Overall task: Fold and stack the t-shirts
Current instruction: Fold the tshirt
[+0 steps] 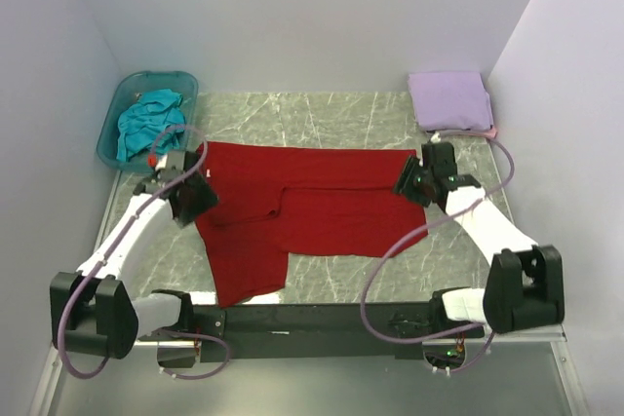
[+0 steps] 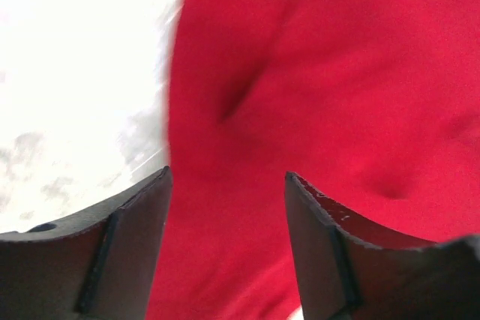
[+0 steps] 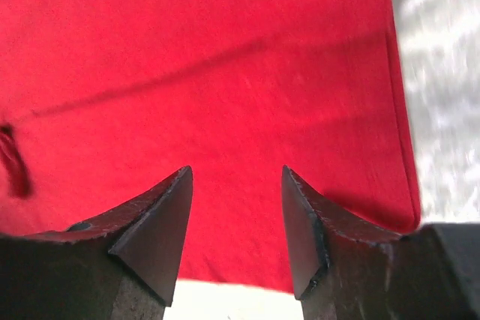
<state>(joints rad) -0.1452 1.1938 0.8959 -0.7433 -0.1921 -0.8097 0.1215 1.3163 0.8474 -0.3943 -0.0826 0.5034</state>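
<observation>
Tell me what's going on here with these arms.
Two robot arms are working on a red t-shirt spread mid-table. The left gripper is open over its left edge, the right gripper open over its right edge. A folded lavender t-shirt lies far right; a teal one sits crumpled in the tub.

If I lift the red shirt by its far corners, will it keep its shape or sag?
Probably sags: the red t-shirt lies limp, creased and lapped over itself. Likely light, as thin cloth lying flat. Pushing would probably bunch it, not slide it.
</observation>
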